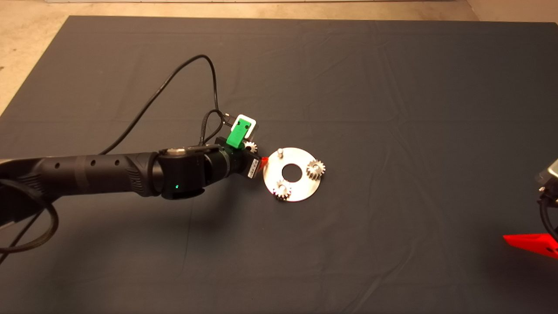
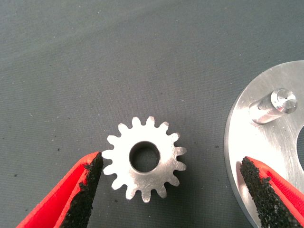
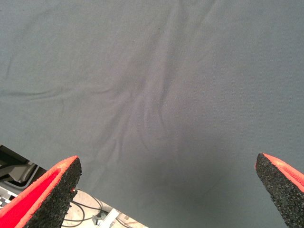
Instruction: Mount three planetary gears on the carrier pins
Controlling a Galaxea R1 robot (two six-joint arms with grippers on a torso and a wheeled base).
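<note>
A shiny round disc [image 1: 301, 188] lies mid-mat with three carrier pins. Two planetary gears [image 1: 316, 168] [image 1: 282, 190] sit on pins; the third pin [image 1: 280, 152] is bare. The third gear [image 1: 250, 146] lies flat on the mat just left of the disc, partly hidden by the wrist's green mount. My left gripper [image 1: 257, 155] is low over it and open. In the left wrist view the gear [image 2: 145, 159] lies between the spread pads [image 2: 88, 190], untouched, with the disc's rim [image 2: 251, 142] and bare pin [image 2: 275, 104] beside it. My right gripper [image 1: 532, 244] is parked at the lower right, open over bare mat [image 3: 167, 161].
The left arm's black cable [image 1: 174, 78] loops over the mat behind the wrist. The mat's edge and pale floor [image 1: 26, 43] show at the far left. The right wrist view shows the mat's edge with cables below it [image 3: 90, 213].
</note>
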